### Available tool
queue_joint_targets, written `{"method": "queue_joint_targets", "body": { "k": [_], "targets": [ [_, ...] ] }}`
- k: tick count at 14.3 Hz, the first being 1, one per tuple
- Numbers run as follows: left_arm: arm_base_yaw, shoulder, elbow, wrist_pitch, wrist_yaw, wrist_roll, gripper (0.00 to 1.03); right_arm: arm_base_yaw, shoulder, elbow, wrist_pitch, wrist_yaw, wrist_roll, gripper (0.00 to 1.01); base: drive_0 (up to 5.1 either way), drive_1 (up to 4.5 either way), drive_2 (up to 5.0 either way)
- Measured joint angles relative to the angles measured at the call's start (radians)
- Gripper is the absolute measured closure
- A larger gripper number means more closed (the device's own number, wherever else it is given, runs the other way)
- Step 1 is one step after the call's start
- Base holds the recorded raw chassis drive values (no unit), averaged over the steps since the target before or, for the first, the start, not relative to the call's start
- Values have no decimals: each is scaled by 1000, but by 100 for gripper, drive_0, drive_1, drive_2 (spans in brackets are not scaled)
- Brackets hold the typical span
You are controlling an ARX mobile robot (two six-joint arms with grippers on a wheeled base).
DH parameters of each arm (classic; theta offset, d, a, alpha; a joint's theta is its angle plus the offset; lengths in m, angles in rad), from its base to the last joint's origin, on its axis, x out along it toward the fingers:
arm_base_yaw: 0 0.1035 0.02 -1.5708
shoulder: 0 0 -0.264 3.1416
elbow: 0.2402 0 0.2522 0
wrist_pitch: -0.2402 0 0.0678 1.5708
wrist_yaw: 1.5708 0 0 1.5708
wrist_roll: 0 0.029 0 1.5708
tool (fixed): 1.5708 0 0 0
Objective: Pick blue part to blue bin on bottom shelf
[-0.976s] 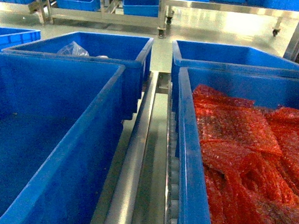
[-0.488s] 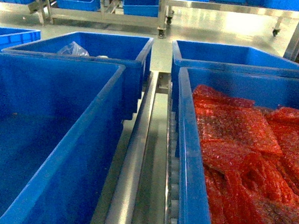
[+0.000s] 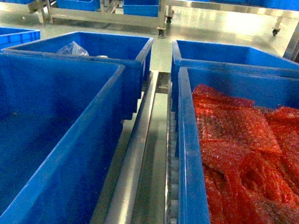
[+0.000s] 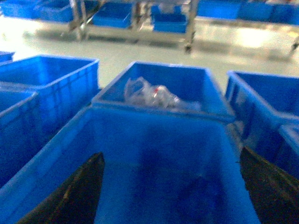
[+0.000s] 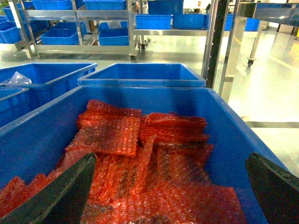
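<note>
No blue part shows in any view. A large blue bin point(image 3: 48, 134) at near left looks empty; it sits on the steel bottom shelf point(image 3: 132, 163), beside the central rail. My left gripper point(image 4: 171, 154) hangs open over this blue bin point(image 4: 159, 163), its dark fingers point(image 4: 81, 186) wide apart with nothing between them. My right gripper point(image 5: 171, 156) is open too, above the near right bin point(image 5: 233, 135), which is full of red bubble-wrap bags point(image 5: 140, 158). Neither gripper appears in the head view.
White roller tracks point(image 3: 171, 198) run beside the rail. Behind stand two more blue bins, the left one point(image 3: 107, 50) holding a clear plastic bag point(image 3: 74, 49), the right one point(image 3: 233, 56) showing nothing inside. Steel racks with blue bins point(image 3: 140, 6) stand across the floor.
</note>
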Motion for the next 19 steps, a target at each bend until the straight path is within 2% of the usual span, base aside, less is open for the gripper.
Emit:
{"method": "queue_joint_targets", "body": {
  "k": [2, 3, 4, 5, 8, 9, 10, 11, 12, 13, 16, 19],
  "targets": [
    [24, -30, -51, 80, 77, 33, 24, 0, 0, 0, -1, 0, 0, 3, 0, 0, 0],
    [47, -62, -99, 127, 132, 56, 31, 0, 0, 0, 0, 0, 0, 3, 0, 0, 0],
    [79, -102, -155, 153, 195, 80, 43, 0, 0, 0, 0, 0, 0, 3, 0, 0, 0],
    [105, -132, -194, 152, 230, 94, 56, 0, 0, 0, 0, 0, 0, 3, 0, 0, 0],
    [167, -243, -282, 135, 296, 101, 94, 0, 0, 0, 0, 0, 0, 3, 0, 0, 0],
    [187, -282, -307, 119, 315, 102, 101, 0, 0, 0, 0, 0, 0, 3, 0, 0, 0],
    [201, -316, -328, 101, 331, 102, 101, 0, 0, 0, 0, 0, 0, 3, 0, 0, 0],
    [234, -351, -343, 80, 377, 102, 101, 0, 0, 0, 0, 0, 0, 3, 0, 0, 0],
    [301, -388, -359, 64, 431, 104, 101, 0, 0, 0, 0, 0, 0, 3, 0, 0, 0],
    [312, -418, -370, 46, 423, 104, 101, 0, 0, 0, -1, 0, 0, 3, 0, 0, 0],
    [303, -576, -433, -43, 438, 105, 101, 0, 0, 0, 0, 0, 0, 3, 0, 0, 0],
    [303, -657, -433, -110, 438, 105, 101, 0, 0, 0, 0, 0, 0, 3, 0, 0, 0]
  ]
}}
